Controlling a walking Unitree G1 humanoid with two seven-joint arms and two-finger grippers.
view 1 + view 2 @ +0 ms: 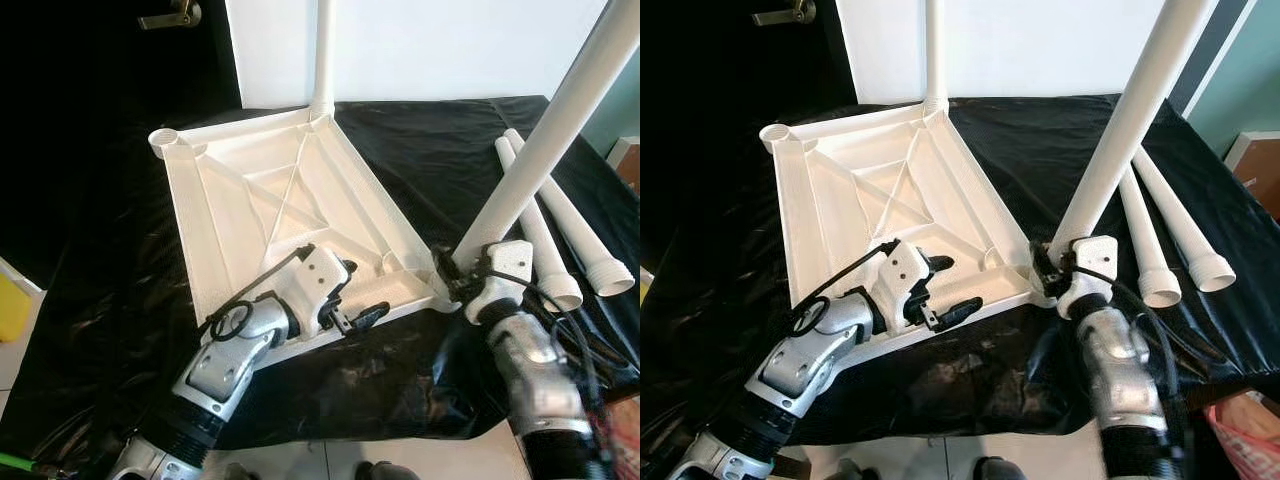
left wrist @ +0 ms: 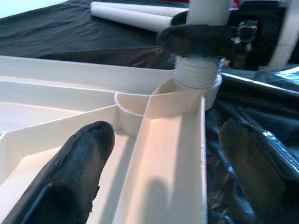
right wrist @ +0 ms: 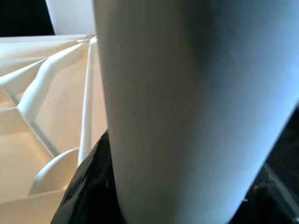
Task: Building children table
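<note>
A white table top (image 1: 280, 200) lies upside down on a black sheet. One white leg (image 1: 323, 60) stands upright in its far corner. My right gripper (image 1: 452, 275) is shut on a second leg (image 1: 545, 150), which leans to the right; its threaded end (image 2: 198, 77) sits in the near right corner socket. In the right wrist view this leg (image 3: 187, 107) sits between the black fingers (image 3: 88, 186). My left gripper (image 1: 355, 295) is open, its fingers (image 2: 79, 168) straddling the table top's near rim (image 2: 168, 154). The far left corner socket (image 1: 165, 140) holds no leg.
Two loose white legs (image 1: 545, 235) (image 1: 590, 245) lie side by side on the black sheet (image 1: 430, 150) to the right. A yellow object (image 1: 10, 305) sits at the left edge, a box (image 1: 625, 160) at the right. A door with a handle (image 1: 175, 15) stands behind.
</note>
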